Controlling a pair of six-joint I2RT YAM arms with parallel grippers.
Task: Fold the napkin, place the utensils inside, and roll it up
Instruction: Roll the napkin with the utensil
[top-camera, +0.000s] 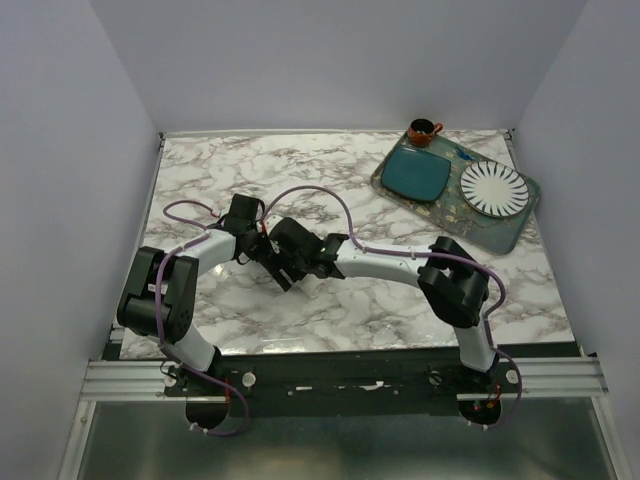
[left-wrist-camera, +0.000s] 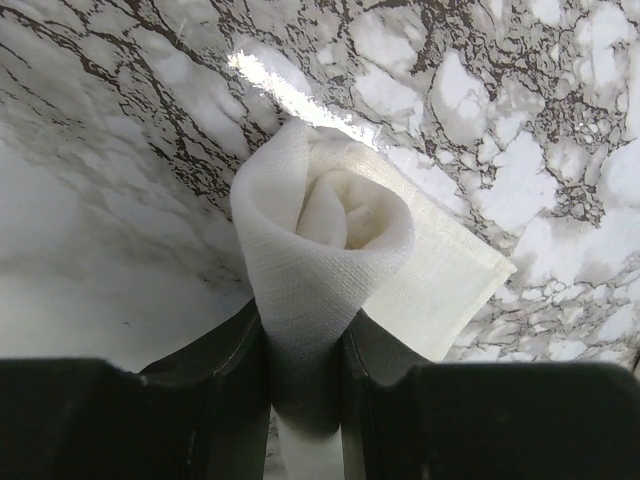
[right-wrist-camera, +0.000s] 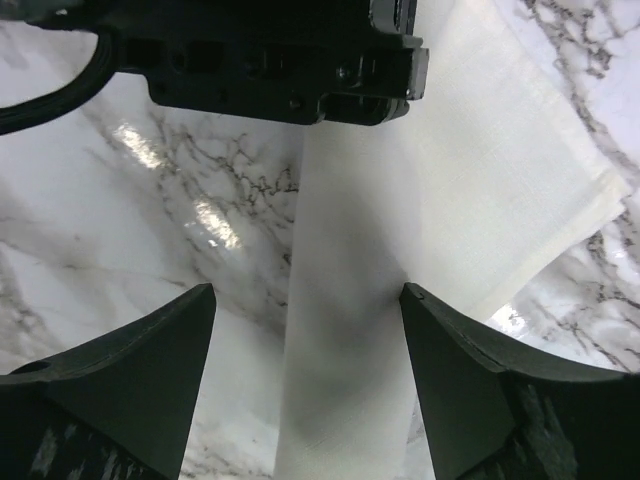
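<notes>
The cream napkin (left-wrist-camera: 330, 240) is rolled into a tube, with a flat flap lying on the marble to its right. My left gripper (left-wrist-camera: 305, 335) is shut on one end of the roll. In the right wrist view the roll (right-wrist-camera: 350, 350) runs between the wide-apart fingers of my right gripper (right-wrist-camera: 308, 300), which is open; its right finger (right-wrist-camera: 450, 360) is at the roll's edge. In the top view both grippers (top-camera: 262, 250) (top-camera: 292, 262) meet at the table's middle and hide the napkin. The spoon does not show in any view.
A green tray (top-camera: 500, 232) at the back right holds a teal square plate (top-camera: 418, 173), a white ribbed round plate (top-camera: 493, 187) and a small brown cup (top-camera: 421, 131). The marble table top (top-camera: 250, 180) ends at white walls on three sides.
</notes>
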